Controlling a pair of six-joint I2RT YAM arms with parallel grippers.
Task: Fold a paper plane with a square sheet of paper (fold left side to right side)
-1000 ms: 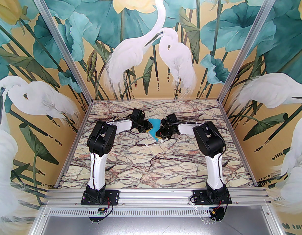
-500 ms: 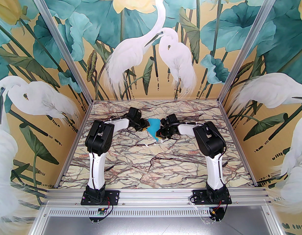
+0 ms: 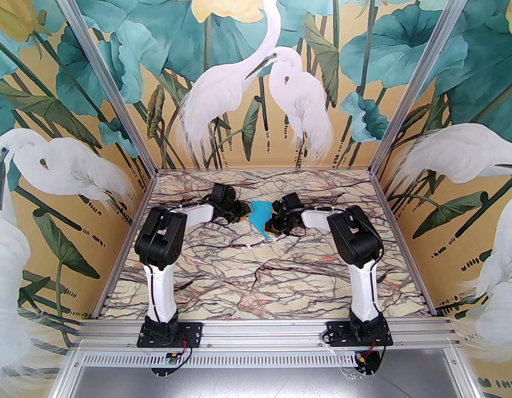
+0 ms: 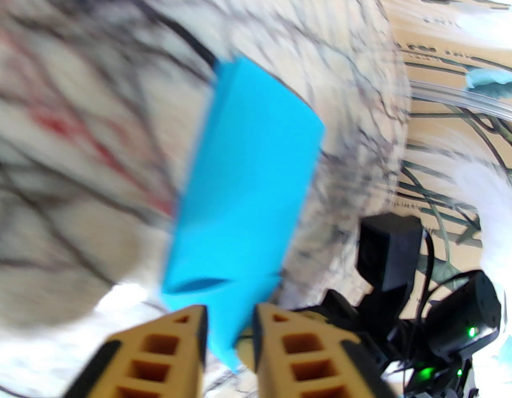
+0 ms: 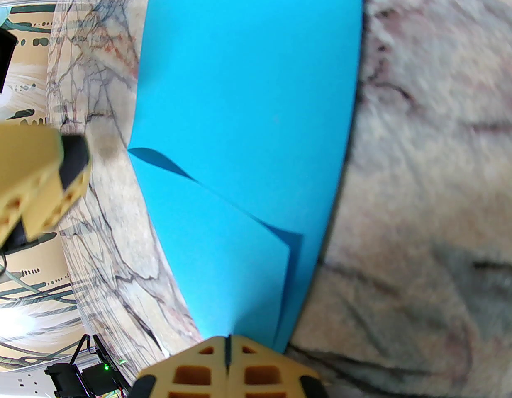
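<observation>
While right pincer [image 5: 227, 340] nips paper [image 5: 247, 98], left pincer [image 4: 229, 310] seemingly alongside, marble table [image 3: 256, 280] beneath.

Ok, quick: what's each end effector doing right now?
Left end effector: slightly open, holding nothing, just short of the blue paper.
Right end effector: closed, pinching the blue paper's edge.
</observation>
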